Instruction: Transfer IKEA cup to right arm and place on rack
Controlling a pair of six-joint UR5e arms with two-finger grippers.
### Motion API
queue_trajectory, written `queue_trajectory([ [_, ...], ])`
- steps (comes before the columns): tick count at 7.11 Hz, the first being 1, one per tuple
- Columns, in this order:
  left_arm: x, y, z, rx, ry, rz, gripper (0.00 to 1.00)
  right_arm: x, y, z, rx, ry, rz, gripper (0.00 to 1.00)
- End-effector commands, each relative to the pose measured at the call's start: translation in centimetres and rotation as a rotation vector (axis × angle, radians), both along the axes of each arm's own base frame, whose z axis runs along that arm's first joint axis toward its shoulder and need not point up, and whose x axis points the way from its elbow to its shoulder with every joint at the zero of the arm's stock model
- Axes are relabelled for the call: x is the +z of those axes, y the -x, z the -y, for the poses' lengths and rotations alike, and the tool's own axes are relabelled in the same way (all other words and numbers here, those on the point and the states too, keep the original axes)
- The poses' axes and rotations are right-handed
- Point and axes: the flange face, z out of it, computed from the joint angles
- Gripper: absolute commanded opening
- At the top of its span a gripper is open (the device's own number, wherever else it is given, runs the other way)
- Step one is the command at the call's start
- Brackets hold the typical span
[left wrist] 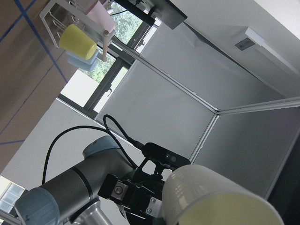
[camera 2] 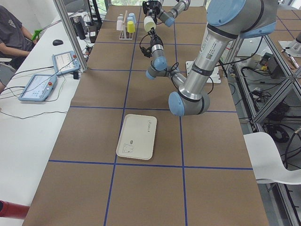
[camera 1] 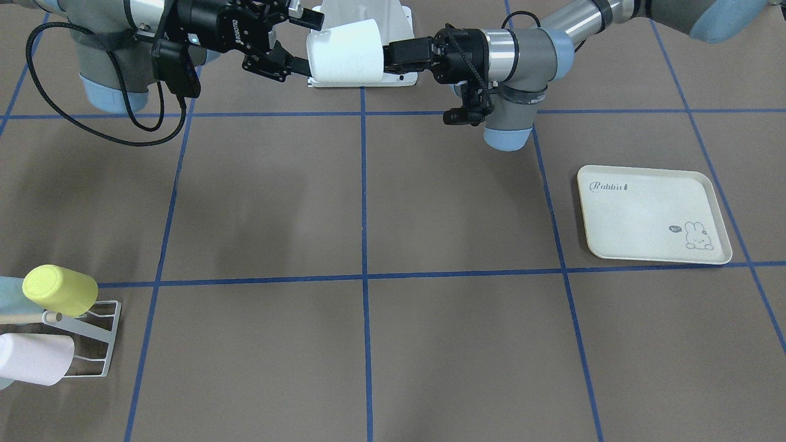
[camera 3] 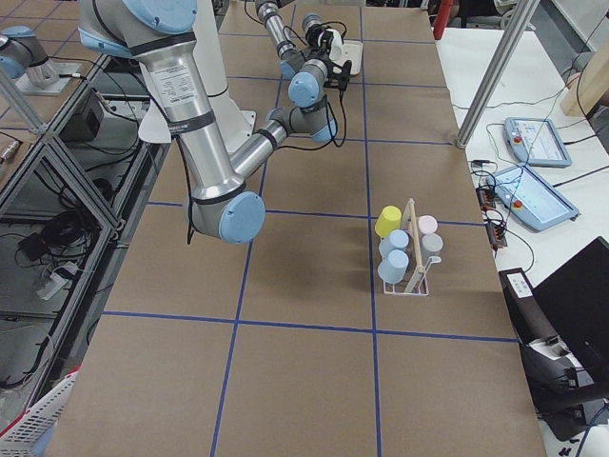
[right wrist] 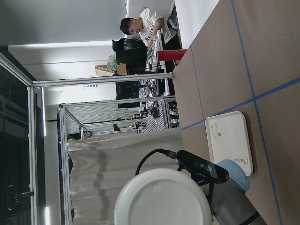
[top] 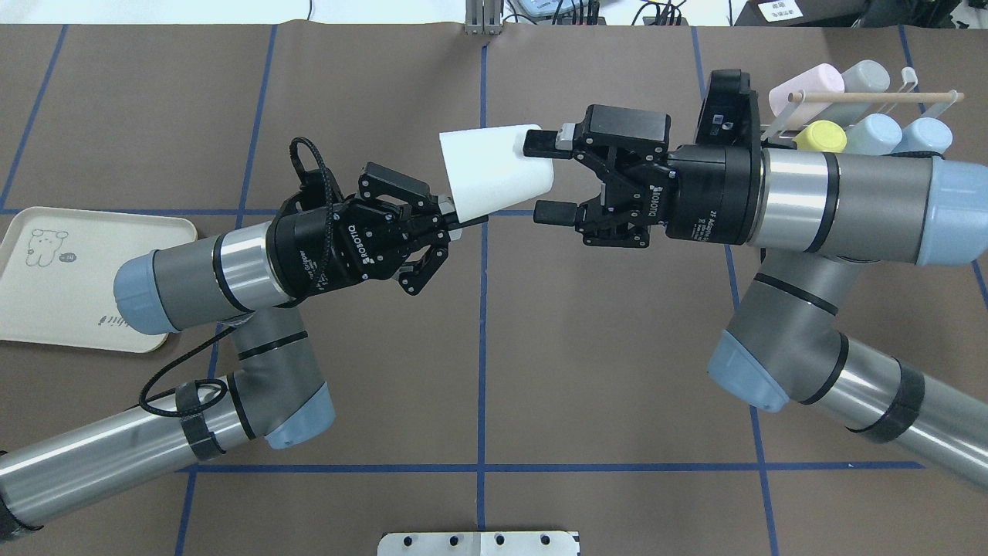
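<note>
Front cam: nearest you is the rack (camera 1: 113, 334) at lower left, w/ a yellow cup (camera 1: 60, 290) and a pink cup (camera 1: 34, 358) on it. Further back, on your right, the rabbit tray (camera 1: 654, 215) lies flat on the table (camera 1: 368, 202). At the top the white IKEA cup (camera 1: 347, 52) hangs in the air on its side btwn both tools, well apart from the rack. The left gripper (camera 1: 393, 59) is pinched narrow on the cup's rim. The right gripper (camera 1: 313, 44) is spread wide, one finger each side of the base end.

Overhead cam: the right arm (top: 849, 205) comes in from your right, tool aimed at the cup's base. Its lower finger stands clear of the wall; whether the upper one touches, you can't tell. The cup's mouth faces the left tool.

Left-end cam: tray nearest, cup far off and small. A person (camera 2: 9, 33) sits at the side desk. Jaw widths aren't readable here.

Right-end cam: rack w/ several cups at mid-table, the cup and both tools far up top.

Left wrist cam: cup's rim and inside fill the lower right corner.

Right wrist cam: cup's round base sits at bottom centre, tray beyond.
</note>
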Motion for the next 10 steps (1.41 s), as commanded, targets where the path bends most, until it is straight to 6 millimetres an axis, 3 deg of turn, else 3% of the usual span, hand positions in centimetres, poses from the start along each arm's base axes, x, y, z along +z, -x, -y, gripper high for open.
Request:
queue_trajectory([
  [1,-0.04,-0.46,-0.66,0.014,-0.003,-0.007,0.00,-0.04,0.10,-0.08,-0.002,0.000,0.001,0.97],
  [4,-0.01,-0.89,-1.42,0.029,-0.009,-0.018,0.00,-0.05,0.28,-0.22,-0.006,0.000,0.001,0.94],
  [6,-0.06,-0.78,-1.36,0.027,-0.009,-0.020,0.00,-0.14,0.30,-0.47,-0.003,-0.003,0.016,0.81],
  [7,-0.14,-0.78,-1.35,0.025,-0.009,-0.022,0.12,-0.15,0.33,-0.50,-0.002,-0.003,0.018,0.62],
  [8,-0.15,-0.78,-1.35,0.025,-0.009,-0.022,0.31,-0.15,0.33,-0.50,-0.002,-0.003,0.018,0.43],
  [9,-0.19,-0.73,-1.37,0.024,-0.011,-0.023,0.66,-0.15,0.33,-0.50,-0.002,-0.003,0.018,0.38],
  [10,-0.13,-0.53,-1.24,0.015,-0.002,-0.028,0.81,-0.07,0.31,-0.52,-0.002,-0.003,0.018,0.36],
])
